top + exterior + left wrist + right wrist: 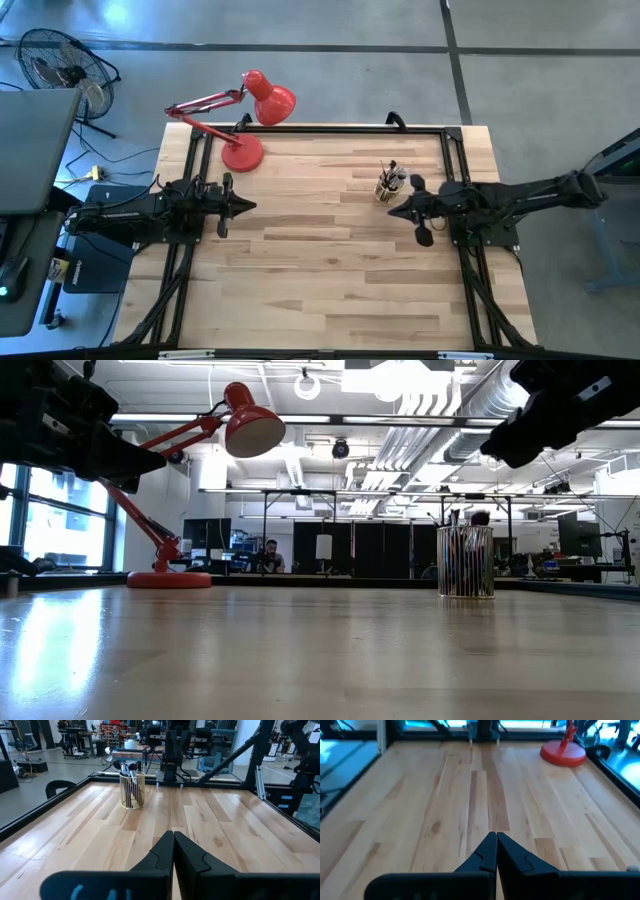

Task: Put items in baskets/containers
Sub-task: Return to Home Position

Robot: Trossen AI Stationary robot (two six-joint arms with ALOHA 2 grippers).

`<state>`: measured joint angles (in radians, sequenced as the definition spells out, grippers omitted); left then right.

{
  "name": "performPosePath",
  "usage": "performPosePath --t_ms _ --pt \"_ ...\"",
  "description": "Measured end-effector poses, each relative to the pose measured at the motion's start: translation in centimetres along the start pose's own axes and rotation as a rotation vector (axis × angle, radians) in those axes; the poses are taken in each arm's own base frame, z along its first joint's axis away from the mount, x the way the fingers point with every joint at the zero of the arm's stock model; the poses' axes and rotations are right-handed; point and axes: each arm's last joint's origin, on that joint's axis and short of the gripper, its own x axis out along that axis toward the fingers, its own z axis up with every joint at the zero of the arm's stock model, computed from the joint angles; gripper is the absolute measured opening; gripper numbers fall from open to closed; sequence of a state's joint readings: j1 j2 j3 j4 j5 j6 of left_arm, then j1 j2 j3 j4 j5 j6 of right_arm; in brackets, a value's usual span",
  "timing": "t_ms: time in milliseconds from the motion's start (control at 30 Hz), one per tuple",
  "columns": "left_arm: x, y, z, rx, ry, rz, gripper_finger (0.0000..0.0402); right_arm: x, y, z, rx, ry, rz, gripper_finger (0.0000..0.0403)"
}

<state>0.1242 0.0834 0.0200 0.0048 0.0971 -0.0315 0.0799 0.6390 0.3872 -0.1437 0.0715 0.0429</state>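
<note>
Bright ceiling lights (388, 374) and a window (58, 510) throw glare across the table (300, 660).

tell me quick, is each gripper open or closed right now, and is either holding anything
Left gripper: closed, holding nothing.
Right gripper: closed, holding nothing.

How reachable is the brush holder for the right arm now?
Probably yes: the brush holder stands close beside the right gripper, with only bare table between them; its fingers are shut.
</note>
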Motion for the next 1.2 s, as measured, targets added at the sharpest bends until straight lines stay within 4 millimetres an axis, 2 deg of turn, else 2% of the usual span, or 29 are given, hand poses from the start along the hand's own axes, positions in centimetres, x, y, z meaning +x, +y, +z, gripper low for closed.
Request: performPosePath --t_ms 100,267,433,800,967,1200 --pt "0.0 0.0 0.0 0.000 0.000 0.000 0.0005 -0.5 -0.1 -1.3 0.001 -0.052 0.003 0.0000" --pt "0.0 0.0 0.0 0.000 0.000 0.001 0.0005 -0.9 -0.2 -4.9 0.025 -0.113 0.025 0.0000" --pt "0.0 0.0 0.0 0.000 0.000 0.002 0.0005 -1.6 -0.3 -6.8 0.036 -0.151 0.038 0.0000" --pt "0.0 0.0 0.0 0.000 0.000 0.002 0.0005 -3.6 -0.4 -7.2 0.033 -0.129 0.060 0.0000" --pt "0.0 0.0 0.0 0.000 0.000 0.002 0.0005 -3.8 -0.4 -7.4 0.022 -0.126 0.060 0.0000" --pt "0.0 0.0 0.0 0.000 0.000 0.002 0.0005 -3.7 -0.9 -7.4 0.016 -0.127 -0.104 0.0000"
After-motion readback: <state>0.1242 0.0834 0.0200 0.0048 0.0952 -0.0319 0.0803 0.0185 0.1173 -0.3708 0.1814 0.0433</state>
